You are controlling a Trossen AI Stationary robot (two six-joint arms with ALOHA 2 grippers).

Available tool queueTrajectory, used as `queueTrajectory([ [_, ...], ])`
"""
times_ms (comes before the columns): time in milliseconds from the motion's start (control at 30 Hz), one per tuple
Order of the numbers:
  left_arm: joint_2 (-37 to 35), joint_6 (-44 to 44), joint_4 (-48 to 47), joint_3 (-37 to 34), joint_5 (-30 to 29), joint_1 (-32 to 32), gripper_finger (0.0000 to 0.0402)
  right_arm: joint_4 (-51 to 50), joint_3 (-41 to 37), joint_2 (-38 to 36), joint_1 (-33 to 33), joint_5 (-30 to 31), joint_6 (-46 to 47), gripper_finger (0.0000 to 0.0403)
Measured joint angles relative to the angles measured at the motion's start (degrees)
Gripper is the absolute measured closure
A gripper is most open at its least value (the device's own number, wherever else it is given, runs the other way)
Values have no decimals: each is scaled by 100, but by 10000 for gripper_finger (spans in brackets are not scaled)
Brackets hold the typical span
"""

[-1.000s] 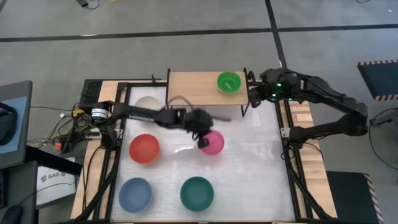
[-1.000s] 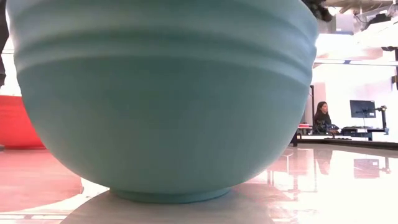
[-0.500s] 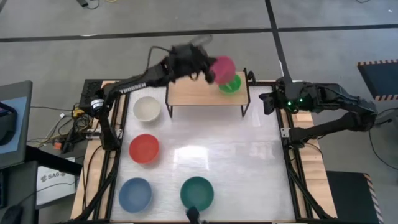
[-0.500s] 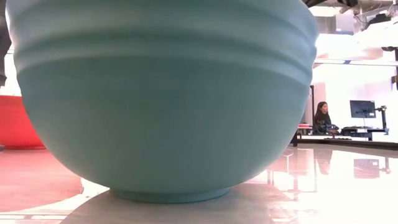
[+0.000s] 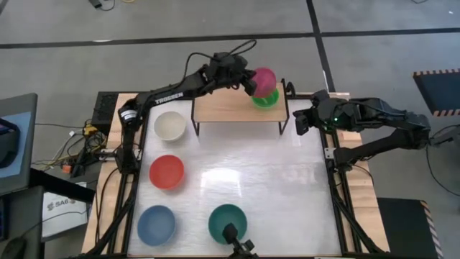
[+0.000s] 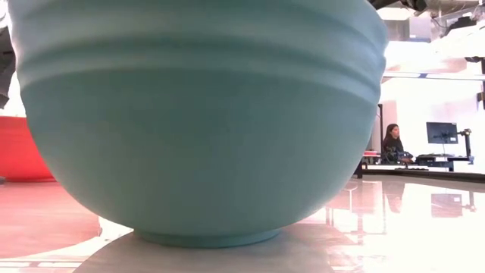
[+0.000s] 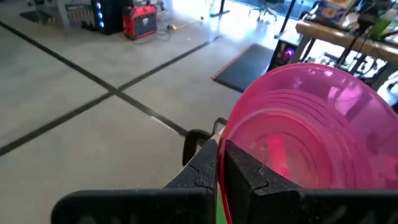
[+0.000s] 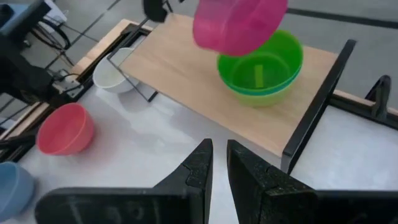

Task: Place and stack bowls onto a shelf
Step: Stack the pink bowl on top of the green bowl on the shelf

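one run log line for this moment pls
left pincer: shut on round pink plastic bowl | above lime green plastic bowl on light-wood shelf | right pincer: waiting beside shelf

Desk (image 5: 287, 187), white glossy top: white bowl (image 5: 170, 125), red bowl (image 5: 167, 171), light blue bowl (image 5: 157, 224), dark green bowl (image 5: 228, 221) resting directly on it. Shelf (image 5: 223, 102), light wood, black legs, at far edge: lime green bowl (image 5: 267, 99) at its right end.

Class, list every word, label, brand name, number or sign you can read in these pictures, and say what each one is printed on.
"TROSSEN": white lettering along the left arm, high view.
"SAG" or similar: white box left of the table; letters too blurred to be sure.
Labels on the red machine in the left wrist view: too small to read.
Monitor in the low view: nothing legible.
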Motion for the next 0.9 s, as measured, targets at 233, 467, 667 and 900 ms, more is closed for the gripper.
queueTrajectory([
  [233,52,49,-460,153,76,9,387,-6,0,-3,263,-85,56,328],
  [467,130,-163,-302,156,85,-3,291,-5,0,-4,273,-97,37,328],
  [667,260,-403,-413,148,319,-39,215,-5,0,-3,274,-79,-4,328],
  [900,250,-558,-487,413,3,47,196,-10,0,-2,278,-21,-4,328],
])
